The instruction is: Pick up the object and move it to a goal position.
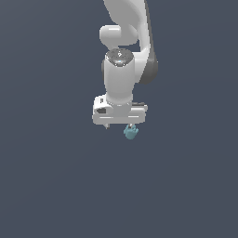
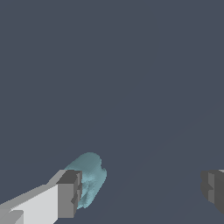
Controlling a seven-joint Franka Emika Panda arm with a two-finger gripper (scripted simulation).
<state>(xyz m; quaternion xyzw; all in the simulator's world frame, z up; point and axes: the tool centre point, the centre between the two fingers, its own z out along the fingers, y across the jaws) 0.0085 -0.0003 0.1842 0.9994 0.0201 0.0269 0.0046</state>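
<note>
The object [image 1: 131, 132] is a small teal-blue lumpy thing on the dark grey floor, just under the white hand in the exterior view. In the wrist view the object [image 2: 91, 177] lies close against one grey fingertip [image 2: 69, 194], partly behind it. The other fingertip [image 2: 213, 189] is far off across a wide gap. My gripper [image 2: 142, 192] is open and holds nothing. In the exterior view the gripper [image 1: 119, 126] points straight down, low over the floor, with the object at its side toward the exterior view's right. I see no goal marker.
The white arm [image 1: 122, 74] rises from the hand toward the top of the exterior view. A plain dark grey floor [image 1: 56, 186] lies all around; no other objects show.
</note>
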